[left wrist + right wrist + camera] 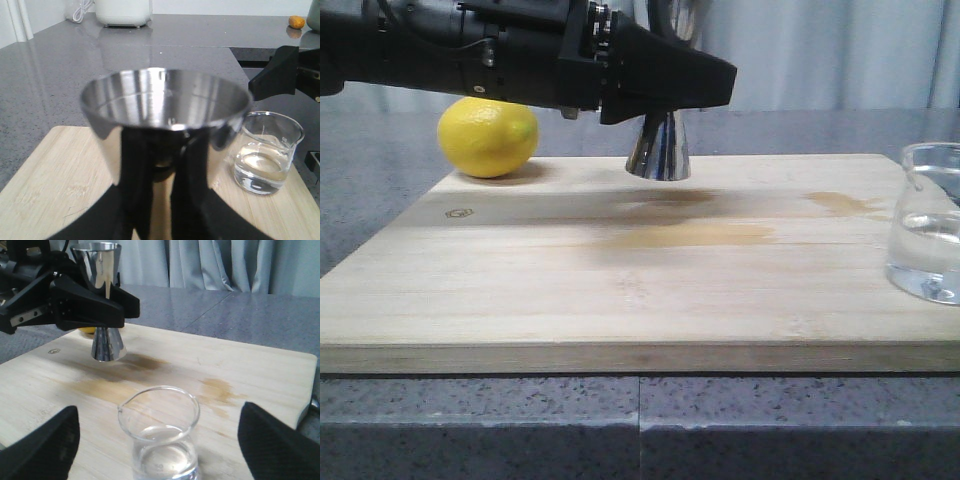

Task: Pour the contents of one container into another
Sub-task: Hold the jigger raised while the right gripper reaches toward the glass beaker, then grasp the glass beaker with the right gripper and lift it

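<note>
The steel jigger (658, 152) is held upright above the back middle of the wooden board (620, 300), its base clear of the board's surface. My left gripper (670, 92) is shut on the jigger at its narrow waist; the left wrist view looks into its open upper cup (165, 100). The clear glass beaker (928, 230) stands at the board's right end, partly filled with clear liquid. In the right wrist view the beaker (160, 440) sits between the wide-apart fingers (50, 447) of my right gripper (159, 450), which is open and not touching it.
A yellow lemon (488, 137) lies on the board's back left corner, just left of the jigger. Brown wet stains (690, 232) mark the board's middle. A speckled grey counter (480, 420) surrounds the board, with a white appliance (123, 12) far behind.
</note>
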Controlling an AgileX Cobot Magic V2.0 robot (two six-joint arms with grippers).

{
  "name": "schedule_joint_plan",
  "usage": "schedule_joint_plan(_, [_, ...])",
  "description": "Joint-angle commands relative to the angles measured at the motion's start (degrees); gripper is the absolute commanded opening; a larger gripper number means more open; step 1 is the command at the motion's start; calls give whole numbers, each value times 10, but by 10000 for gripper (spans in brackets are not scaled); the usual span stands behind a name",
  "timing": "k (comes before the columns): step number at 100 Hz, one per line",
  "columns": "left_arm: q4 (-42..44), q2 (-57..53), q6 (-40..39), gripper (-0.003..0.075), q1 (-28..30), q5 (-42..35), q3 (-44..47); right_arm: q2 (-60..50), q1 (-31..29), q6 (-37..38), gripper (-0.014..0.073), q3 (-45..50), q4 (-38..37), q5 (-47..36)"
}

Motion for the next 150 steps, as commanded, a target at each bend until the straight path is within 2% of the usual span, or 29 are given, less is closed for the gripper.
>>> schedule_joint_plan(1, [-49, -26, -1, 103, -4, 45, -17, 3, -5, -6, 584, -14, -8, -52])
schedule_joint_plan(30, [-49, -26, -1, 103, -4, 45, -17, 29, -5, -6, 584, -14, -14, -57])
schedule_joint_plan(128, [-49, -26, -1, 103, -4, 45, -17, 312, -5, -6, 582, -2, 3, -320])
schedule_joint_plan(135, [-49, -26, -1, 103, -4, 45, -17, 328, -5, -6, 558, -2, 3, -339])
schedule_joint_plan(150, [-49, -26, -1, 103, -4, 45, -17, 345, -5, -6, 448, -2, 3, -348])
